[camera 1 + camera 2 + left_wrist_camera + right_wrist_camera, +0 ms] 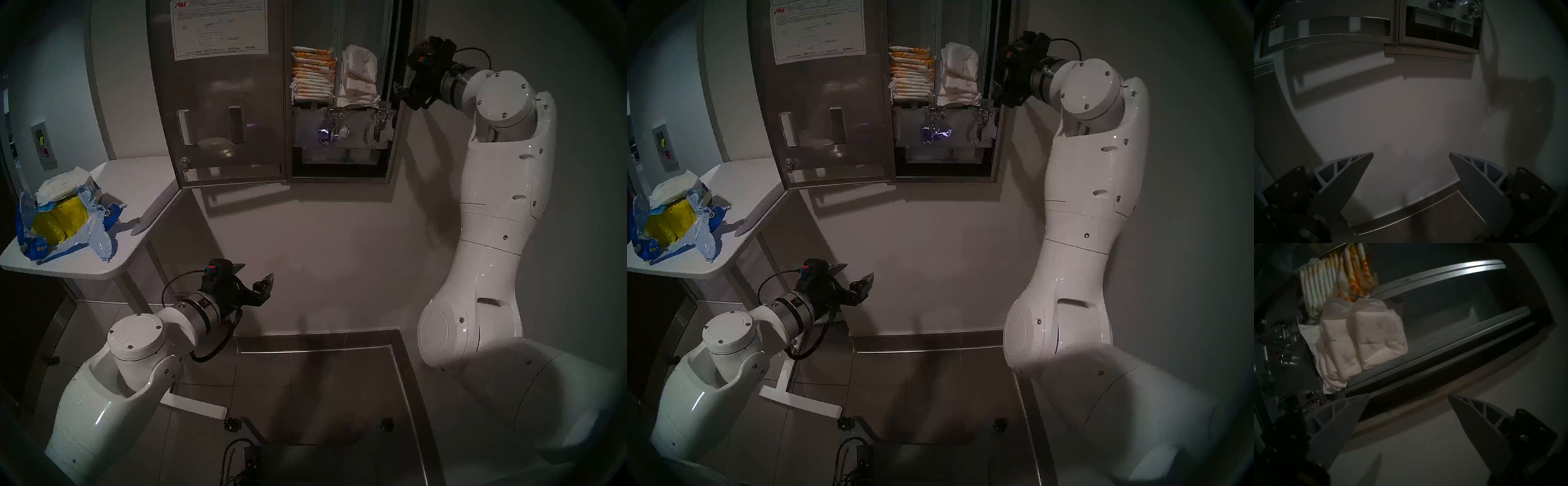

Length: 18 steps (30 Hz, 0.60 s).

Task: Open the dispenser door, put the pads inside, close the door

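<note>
On the wall ahead hangs a steel dispenser cabinet (393, 163), standing open, with the dispenser door (217, 112) swung wide to the left so its inner face shows. A white instruction sheet (220, 29) is fixed to the top of that inner face; a red "ASI" logo and the word "AMERICAN" can be read, and the rest is too small to make out. Below and to the left, a white table (142, 190) carries a torn blue plastic package (98, 237) with yellow bundles (61, 220) showing inside it and some white packets on top. Inside the cabinet, the left compartment holds a stack of orange-printed pads (312, 73), and the pads (359, 76), plain white and crinkled, sit piled in the right compartment just beside them. The right gripper (1408, 395) is raised just outside the cabinet's right edge; its jaws are spread wide, holding nothing and touching nothing. The left gripper (256, 276) hangs low, well below the cabinet and facing bare wall, jaws likewise spread wide and empty.
</note>
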### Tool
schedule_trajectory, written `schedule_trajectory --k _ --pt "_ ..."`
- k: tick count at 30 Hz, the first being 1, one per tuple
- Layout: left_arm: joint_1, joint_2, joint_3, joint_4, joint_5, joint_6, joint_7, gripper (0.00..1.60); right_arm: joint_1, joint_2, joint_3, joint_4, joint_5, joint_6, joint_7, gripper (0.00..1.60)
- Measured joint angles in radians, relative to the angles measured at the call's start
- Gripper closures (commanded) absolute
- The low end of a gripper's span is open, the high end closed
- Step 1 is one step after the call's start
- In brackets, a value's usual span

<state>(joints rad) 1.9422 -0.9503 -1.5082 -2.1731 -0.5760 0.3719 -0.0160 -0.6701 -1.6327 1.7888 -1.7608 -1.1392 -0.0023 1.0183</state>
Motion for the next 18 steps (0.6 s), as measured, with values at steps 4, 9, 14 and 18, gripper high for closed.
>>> schedule_trajectory --k 4,9,14,18 --pt "0.000 0.000 0.000 0.000 0.000 0.000 0.000 0.00 -0.014 -0.016 0.034 -0.050 0.017 0.029 0.009 1.60" --pt "0.000 -0.001 0.000 0.000 0.001 0.000 -0.001 0.00 -0.051 -0.046 0.085 -0.126 0.037 0.078 0.013 1.60" --pt "0.000 -0.001 0.000 0.000 0.001 0.001 -0.001 0.00 -0.087 -0.080 0.129 -0.180 0.052 0.124 0.007 1.60" --pt "0.000 -0.001 -0.001 0.000 0.001 0.001 -0.001 0.00 -0.116 -0.111 0.165 -0.221 0.065 0.161 -0.002 1.60"
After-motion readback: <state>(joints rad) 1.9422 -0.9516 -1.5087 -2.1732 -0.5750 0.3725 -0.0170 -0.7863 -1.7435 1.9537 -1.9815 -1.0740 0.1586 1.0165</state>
